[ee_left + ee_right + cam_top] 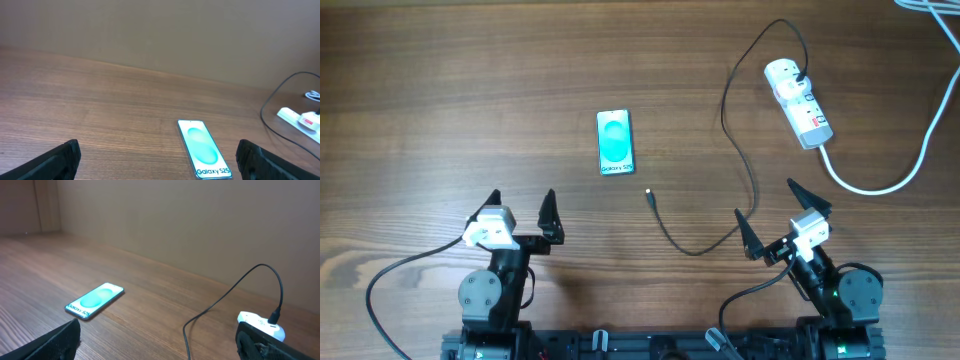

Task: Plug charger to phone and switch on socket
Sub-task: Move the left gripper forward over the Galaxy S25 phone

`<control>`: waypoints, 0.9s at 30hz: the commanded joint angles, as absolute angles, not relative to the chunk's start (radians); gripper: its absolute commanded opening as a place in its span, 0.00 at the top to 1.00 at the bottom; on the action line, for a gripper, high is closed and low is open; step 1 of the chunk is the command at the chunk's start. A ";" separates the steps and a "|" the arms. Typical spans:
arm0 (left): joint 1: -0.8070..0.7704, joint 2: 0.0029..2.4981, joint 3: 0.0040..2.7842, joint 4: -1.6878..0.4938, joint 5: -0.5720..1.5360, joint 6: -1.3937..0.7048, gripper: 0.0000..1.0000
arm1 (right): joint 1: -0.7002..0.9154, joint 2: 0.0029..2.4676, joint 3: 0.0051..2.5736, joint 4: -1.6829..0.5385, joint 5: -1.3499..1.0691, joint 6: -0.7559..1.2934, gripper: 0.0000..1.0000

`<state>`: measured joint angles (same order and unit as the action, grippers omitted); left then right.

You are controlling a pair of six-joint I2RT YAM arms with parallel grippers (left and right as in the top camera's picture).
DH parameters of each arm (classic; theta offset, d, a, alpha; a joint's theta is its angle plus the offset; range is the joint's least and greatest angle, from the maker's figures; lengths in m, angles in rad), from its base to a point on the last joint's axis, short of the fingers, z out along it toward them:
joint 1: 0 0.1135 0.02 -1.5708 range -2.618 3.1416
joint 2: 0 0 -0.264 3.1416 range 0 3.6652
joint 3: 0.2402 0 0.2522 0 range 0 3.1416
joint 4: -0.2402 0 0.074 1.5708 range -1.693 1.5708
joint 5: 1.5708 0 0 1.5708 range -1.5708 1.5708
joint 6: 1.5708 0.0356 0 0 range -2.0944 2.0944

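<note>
Overhead, left gripper (520, 205) and right gripper (763, 198) sit released, empty; charger plug (650, 197) lies loose near the Galaxy phone (615, 142).

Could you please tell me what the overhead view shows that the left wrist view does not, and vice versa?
Only overhead: the charger's loose plug end, lying apart from the phone, and the open right gripper. Only left wrist: the plain wall beyond the table. Both: the phone, the socket, a stretch of the charger's cable and the open left gripper.
</note>
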<state>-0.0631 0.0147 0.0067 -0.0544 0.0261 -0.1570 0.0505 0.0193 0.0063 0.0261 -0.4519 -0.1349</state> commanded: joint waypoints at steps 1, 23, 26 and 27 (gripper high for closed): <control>-0.057 0.007 0.016 0.038 0.103 -0.138 0.00 | 0.047 0.016 0.005 0.032 -0.453 -0.131 0.00; -0.057 1.043 1.551 -1.165 0.173 -0.183 0.00 | 0.047 0.016 0.005 0.032 -0.453 -0.131 0.00; -0.057 1.300 1.784 -1.390 0.171 -0.184 0.00 | 0.047 0.016 0.005 0.032 -0.453 -0.131 0.00; -0.057 1.375 1.839 -1.449 0.172 -0.187 0.00 | 0.047 0.016 0.005 0.032 -0.453 -0.130 0.00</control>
